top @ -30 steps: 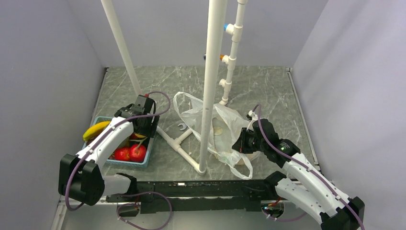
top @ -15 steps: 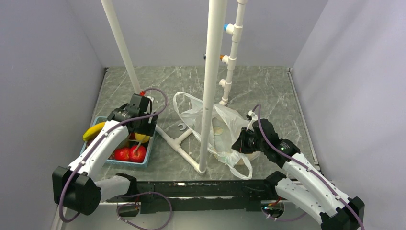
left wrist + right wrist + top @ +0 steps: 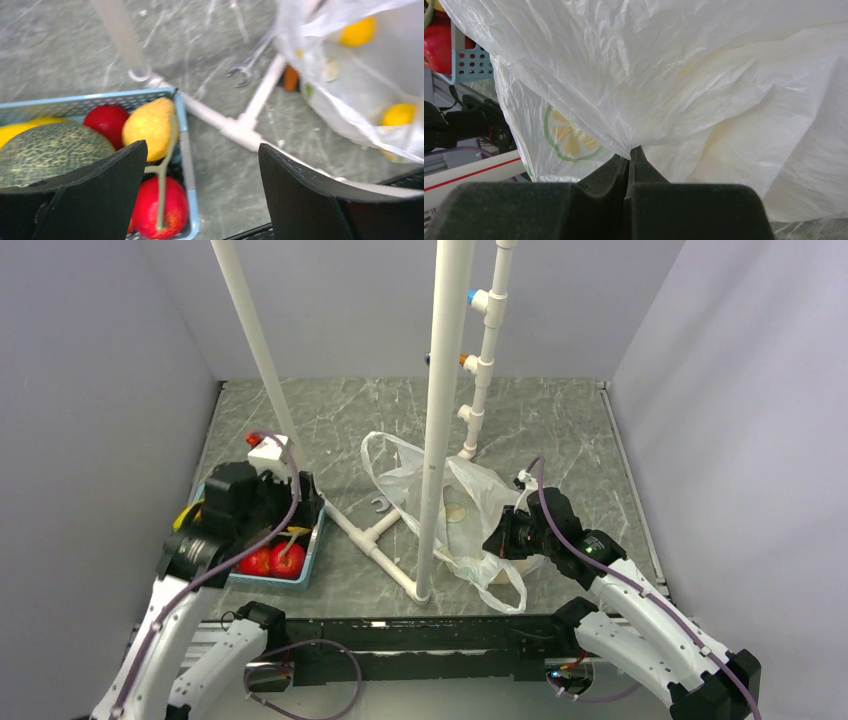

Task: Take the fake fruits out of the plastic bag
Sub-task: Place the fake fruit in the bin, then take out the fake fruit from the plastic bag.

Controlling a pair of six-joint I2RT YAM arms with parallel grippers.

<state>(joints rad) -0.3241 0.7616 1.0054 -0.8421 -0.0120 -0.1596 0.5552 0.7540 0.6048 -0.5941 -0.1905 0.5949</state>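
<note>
The plastic bag (image 3: pixel 462 508) lies crumpled right of the centre pole. My right gripper (image 3: pixel 498 540) is shut on a fold of its near right side, as the right wrist view (image 3: pixel 629 152) shows on the bag (image 3: pixel 674 75). Yellow fruits (image 3: pixel 359 31) (image 3: pixel 398 114) show through the bag (image 3: pixel 345 85). My left gripper (image 3: pixel 202 147) is open and empty, above the right rim of the light-blue basket (image 3: pixel 184 145). The basket holds a green melon (image 3: pixel 50 150), a yellow fruit (image 3: pixel 149 125), red apples (image 3: pixel 160 207) (image 3: pixel 272 560) and a banana (image 3: pixel 15 131).
A white pipe frame stands mid-table, with a tall pole (image 3: pixel 440 420) and floor pipes (image 3: pixel 375 538) between basket and bag. A small wrench (image 3: pixel 240 74) lies by the pipes. An orange object (image 3: pixel 290 79) shows at the bag's edge. Grey walls close in on both sides.
My left arm has risen and is still over the basket. The yellow fruit seen under it now lies in the basket. The right gripper has not moved.
</note>
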